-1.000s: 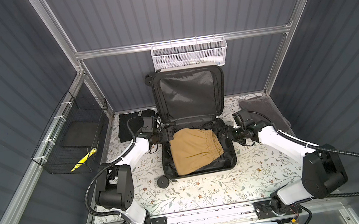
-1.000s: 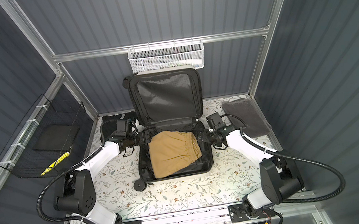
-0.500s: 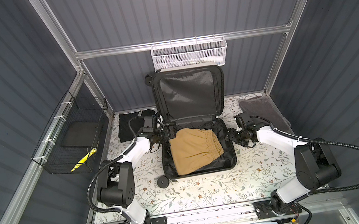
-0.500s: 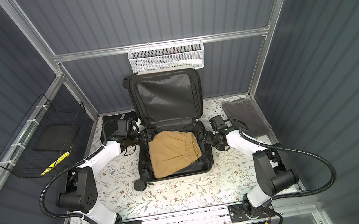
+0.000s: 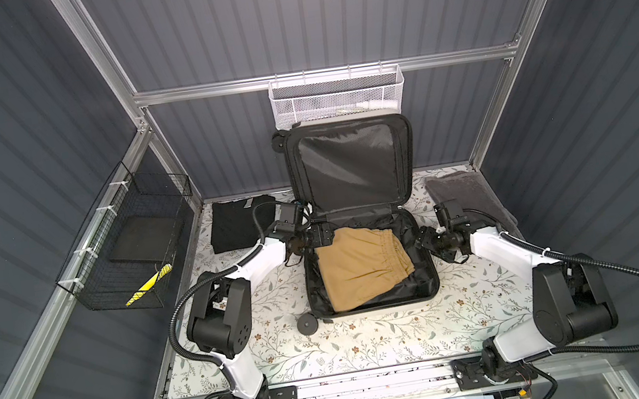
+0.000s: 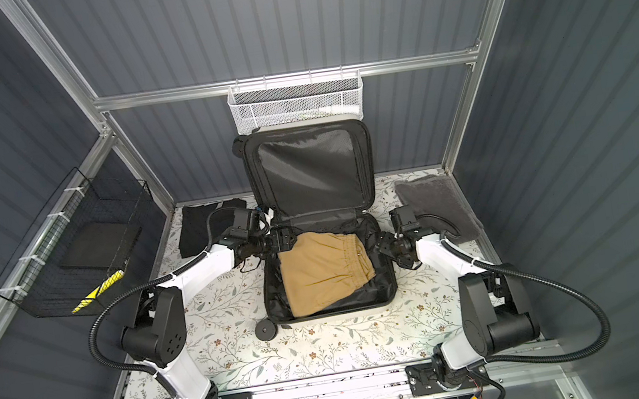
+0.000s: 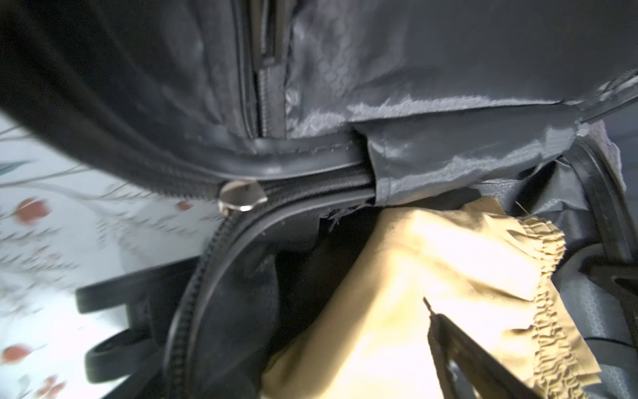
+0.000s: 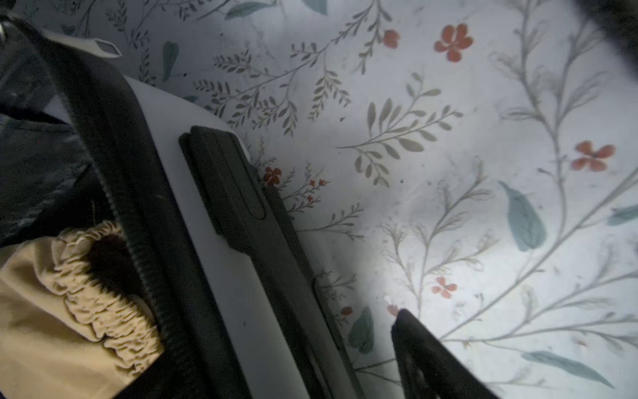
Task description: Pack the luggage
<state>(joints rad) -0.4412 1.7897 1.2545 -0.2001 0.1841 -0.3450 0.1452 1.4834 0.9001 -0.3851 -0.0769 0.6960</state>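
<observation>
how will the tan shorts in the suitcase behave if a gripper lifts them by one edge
Probably floppy: the tan shorts lie creased and draped in the luggage, so they would likely sag from a pinch. Likely light, being thin cloth. The gathered waistband looks bunched, perhaps giving a thicker, less slippery grip.

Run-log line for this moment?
luggage open, lid upright | tan shorts inside | left hand open, at rear-left rim | right hand open, outside right rim | black garment, grey towel on table
</observation>
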